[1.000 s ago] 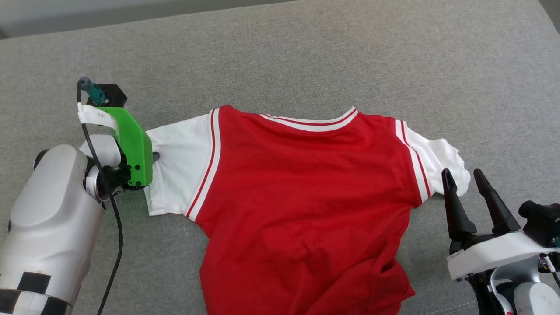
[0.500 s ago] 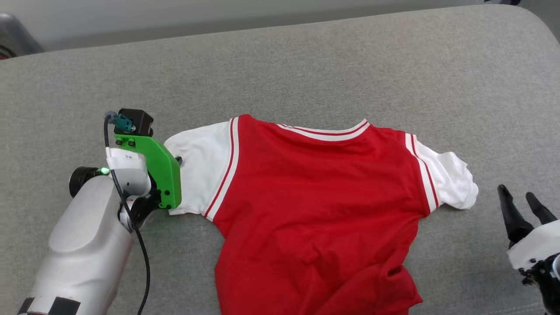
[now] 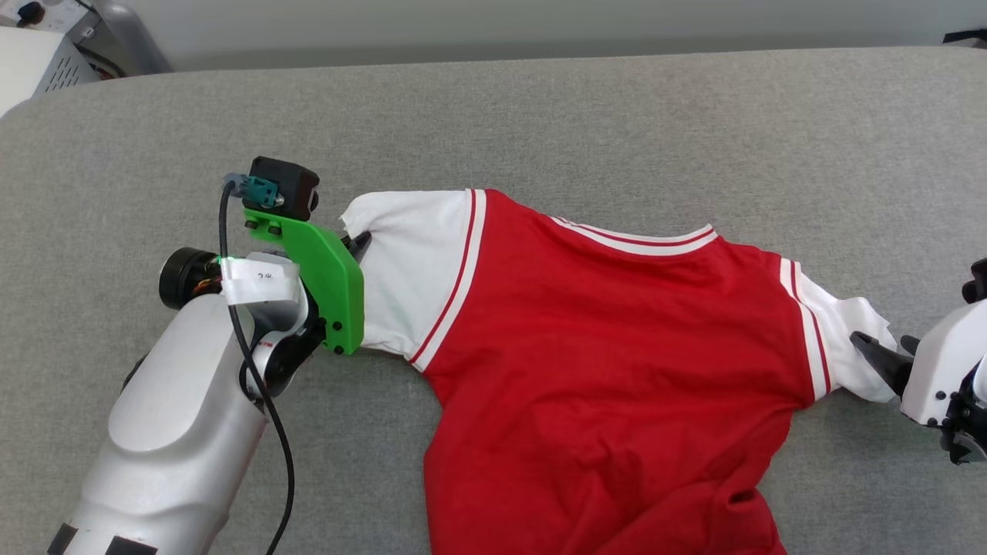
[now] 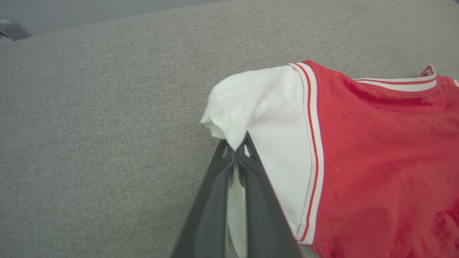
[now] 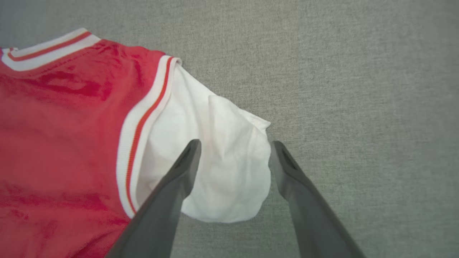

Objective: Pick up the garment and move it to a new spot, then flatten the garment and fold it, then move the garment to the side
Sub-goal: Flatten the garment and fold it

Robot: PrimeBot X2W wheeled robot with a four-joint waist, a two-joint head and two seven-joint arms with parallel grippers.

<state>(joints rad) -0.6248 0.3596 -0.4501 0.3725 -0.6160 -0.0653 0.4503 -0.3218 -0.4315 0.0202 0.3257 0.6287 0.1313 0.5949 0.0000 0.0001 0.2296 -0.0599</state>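
Gripping the shirt (image 3: pixel 617 347) by one white sleeve (image 4: pixel 265 104) with the left end effector (image 4: pixel 235 150): fingers pinched together, a strip of white cloth caught between them. Saw the sleeve edge bunched and draped just over the tips. Noted the same pinch in head view, half hidden behind the green bracket (image 3: pixel 331 270) and black camera (image 3: pixel 285 185) on that wrist.

Logged the right end effector (image 5: pixel 235 145) as open, fingers spread wide and straddling the other white sleeve (image 5: pixel 222 168). Placed one finger over the cloth near the striped trim, the other at the sleeve's outer edge over bare grey fabric. Cannot tell whether either finger touches the cloth.

Found the shirt lying stretched between the two end effectors on the grey fabric tabletop (image 3: pixel 586 116), red body spread out. Noted the striped collar (image 3: pixel 640 240) on the side away from the robot. Saw the lower part rumpled into folds and running off the bottom of head view.
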